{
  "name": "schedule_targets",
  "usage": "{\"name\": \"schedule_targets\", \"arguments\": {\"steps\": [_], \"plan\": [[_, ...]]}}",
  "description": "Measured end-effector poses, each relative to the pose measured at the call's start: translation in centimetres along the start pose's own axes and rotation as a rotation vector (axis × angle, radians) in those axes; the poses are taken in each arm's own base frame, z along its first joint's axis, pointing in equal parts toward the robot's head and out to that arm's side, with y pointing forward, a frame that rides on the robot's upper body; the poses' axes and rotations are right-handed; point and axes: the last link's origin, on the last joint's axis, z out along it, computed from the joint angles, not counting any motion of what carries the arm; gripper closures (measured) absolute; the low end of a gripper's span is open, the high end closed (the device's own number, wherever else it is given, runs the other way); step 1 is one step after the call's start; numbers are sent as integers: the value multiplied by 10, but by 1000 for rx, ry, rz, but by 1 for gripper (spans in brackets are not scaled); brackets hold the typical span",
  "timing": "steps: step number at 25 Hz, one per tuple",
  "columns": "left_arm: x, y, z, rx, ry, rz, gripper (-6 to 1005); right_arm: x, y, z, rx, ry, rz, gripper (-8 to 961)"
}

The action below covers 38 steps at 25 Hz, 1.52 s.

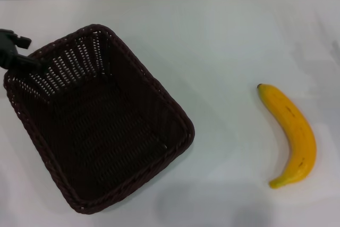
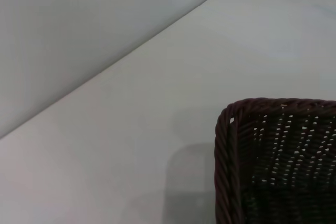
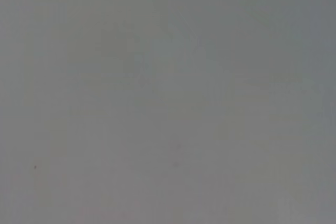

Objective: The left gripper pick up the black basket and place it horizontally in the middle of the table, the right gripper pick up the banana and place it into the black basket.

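Left gripper (image 1: pixel 21 57) at the basket's (image 1: pixel 98 118) far rim, upper left of the head view.
Its jaws are open; a thin grip on the braided rim could slip and tilt the skewed basket. Banana (image 1: pixel 291 134) lies well apart at right on the table (image 1: pixel 212 41); right gripper is unseen.

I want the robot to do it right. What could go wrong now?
The left gripper sits at one far corner of the black basket, so the big basket might tilt or slip if it is lifted from there. The basket lies slanted on the table, not yet straight. The banana lies apart on the right, and the right gripper is out of sight.
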Motion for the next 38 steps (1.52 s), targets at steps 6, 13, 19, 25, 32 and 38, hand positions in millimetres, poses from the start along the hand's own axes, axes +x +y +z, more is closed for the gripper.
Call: {"name": "schedule_targets", "arguments": {"steps": [6,13,19,25,32,38], "plan": [[-10,3,14,-6,30,-2,123,2,-2,-2,6,6,1,109],[-11,9,20,-24,38,-2,123,0,-3,-1,9,4,12,111],[-13,9,20,-20,37,-37,292,-2,-4,0,8,-2,7,112],[-8,14,17,-48,49,-68,558,-5,-2,2,0,-14,5,114],[2,31,16,-95,85,-111,746,-8,-3,3,-5,-28,40,115],[18,40,12,-92,143,-232,822,-11,-10,-5,-13,-52,20,117]]}}
